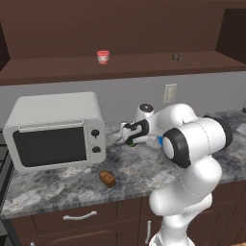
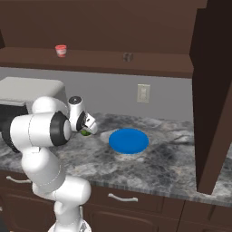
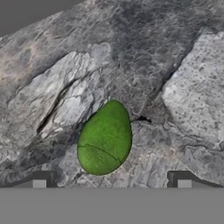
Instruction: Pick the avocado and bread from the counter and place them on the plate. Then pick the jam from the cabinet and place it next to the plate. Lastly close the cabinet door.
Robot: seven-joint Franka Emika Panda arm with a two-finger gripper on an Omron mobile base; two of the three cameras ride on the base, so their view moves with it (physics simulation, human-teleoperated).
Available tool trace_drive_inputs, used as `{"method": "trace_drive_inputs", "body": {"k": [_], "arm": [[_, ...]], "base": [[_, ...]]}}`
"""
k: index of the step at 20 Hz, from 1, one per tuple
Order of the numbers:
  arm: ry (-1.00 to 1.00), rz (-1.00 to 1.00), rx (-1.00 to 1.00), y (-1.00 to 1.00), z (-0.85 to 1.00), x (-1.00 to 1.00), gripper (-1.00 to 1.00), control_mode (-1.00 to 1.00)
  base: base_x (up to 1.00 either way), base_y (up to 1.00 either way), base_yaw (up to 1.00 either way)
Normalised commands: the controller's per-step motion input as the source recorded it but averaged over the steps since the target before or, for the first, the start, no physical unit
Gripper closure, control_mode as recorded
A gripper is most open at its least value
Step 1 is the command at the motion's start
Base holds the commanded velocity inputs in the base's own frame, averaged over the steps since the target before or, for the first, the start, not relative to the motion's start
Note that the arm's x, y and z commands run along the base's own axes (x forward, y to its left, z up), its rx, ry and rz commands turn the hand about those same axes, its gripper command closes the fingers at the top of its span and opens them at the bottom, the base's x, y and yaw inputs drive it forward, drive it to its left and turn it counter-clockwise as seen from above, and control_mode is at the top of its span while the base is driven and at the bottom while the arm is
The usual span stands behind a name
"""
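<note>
Pincer: my pincer [image 3: 111, 183] hung just over the avocado, jaws spread wide and holding nothing; its two dark tips stood one to each side of the fruit without touching it. In the left base view the pincer [image 1: 129, 136] sat low over the table, a short way right of the microwave.

Avocado: the avocado [image 3: 105, 138] lay on the marbled table [image 3: 183, 87], narrow end pointing away from the hand (a thin dark line crossed its broad end). From the right base camera I saw a sliver of green, the avocado [image 2: 84, 132], under the hand, to the left of the plate.

Plate: the blue plate [image 2: 128, 140] rested flat on the table [image 2: 172, 167] with nothing on it, right of the avocado and near it.

Bread: the bread [image 1: 107, 178] lay on the table [image 1: 57, 182] toward the front edge, in front of the microwave's right corner and well apart from the avocado.

Microwave: the white microwave [image 1: 55, 129] stood at the left of the table, door shut (two dark knobs on its right panel).

Jam: the jam [image 1: 103, 56] stood upright on the cabinet shelf [image 1: 144, 65], above the microwave; I saw the same jam [image 2: 60, 50] from the right camera.

Shelf extra: a small dark object [image 1: 177, 57] sat farther right along the shelf; I could not tell what it was.

Cabinet door: the cabinet door [image 2: 213, 95] stood swung out, open, to the right of the plate.

Wall: a pale outlet plate [image 2: 143, 93] sat on the grey wall behind the plate.
</note>
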Motion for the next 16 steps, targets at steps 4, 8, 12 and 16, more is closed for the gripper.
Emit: {"method": "trace_drive_inputs", "body": {"k": [4,8,12,16], "arm": [[-0.02,0.00,0.00,0.07,-0.20,0.23,-1.00,-1.00],[-0.02,0.00,0.00,0.04,-0.20,0.19,-1.00,-1.00],[-0.02,0.00,0.00,0.00,-0.20,0.15,-1.00,-1.00],[-0.02,0.00,0.00,0.00,-0.20,0.15,-1.00,-1.00]], "base": [[0.00,0.00,0.00],[0.00,0.00,0.00],[0.00,0.00,0.00],[0.00,0.00,0.00]]}}
